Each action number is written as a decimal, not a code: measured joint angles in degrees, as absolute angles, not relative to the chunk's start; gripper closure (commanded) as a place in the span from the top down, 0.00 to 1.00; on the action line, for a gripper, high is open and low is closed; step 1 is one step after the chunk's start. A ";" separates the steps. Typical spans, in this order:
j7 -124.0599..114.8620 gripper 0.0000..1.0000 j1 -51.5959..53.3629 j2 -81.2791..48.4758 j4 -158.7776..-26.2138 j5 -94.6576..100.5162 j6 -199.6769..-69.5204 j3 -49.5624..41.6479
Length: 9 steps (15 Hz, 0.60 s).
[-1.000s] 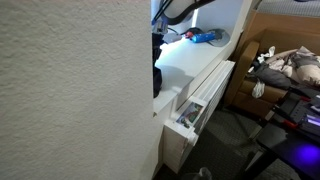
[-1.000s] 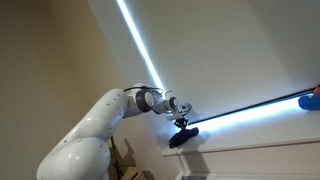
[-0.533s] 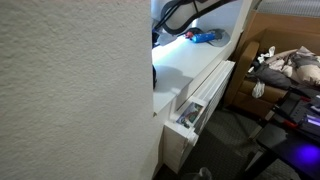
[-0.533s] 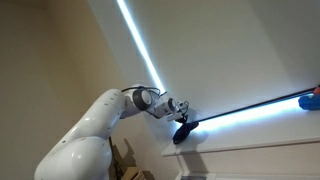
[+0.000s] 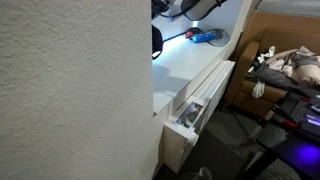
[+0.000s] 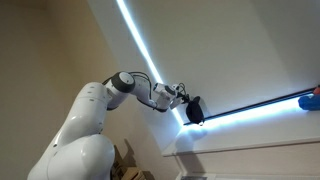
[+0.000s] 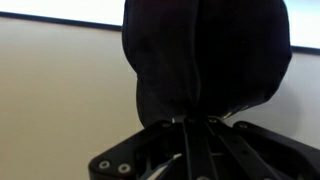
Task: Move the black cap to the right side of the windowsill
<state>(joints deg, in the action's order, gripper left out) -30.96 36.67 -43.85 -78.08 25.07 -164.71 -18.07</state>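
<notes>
The black cap hangs in the air above the white ledge, and in an exterior view its long axis is roughly upright. In the wrist view it stretches straight away from the gripper, whose jaws are clamped on its edge. The arm reaches out sideways with its elbow raised and its forearm nearly level.
</notes>
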 measured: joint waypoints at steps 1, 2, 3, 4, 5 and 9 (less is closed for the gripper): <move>-35.00 0.00 38.76 -41.79 -80.24 28.21 -165.81 -22.71; -39.56 0.00 40.90 -39.80 -82.23 32.00 -166.47 -27.37; -44.57 0.00 43.13 -37.91 -84.08 36.17 -166.63 -32.16; -49.39 0.00 45.36 -36.24 -85.83 40.19 -166.65 -36.82; -54.06 0.00 47.71 -34.73 -87.63 44.04 -166.65 -41.53; -70.02 0.00 56.11 -29.31 -95.57 54.32 -169.13 -58.15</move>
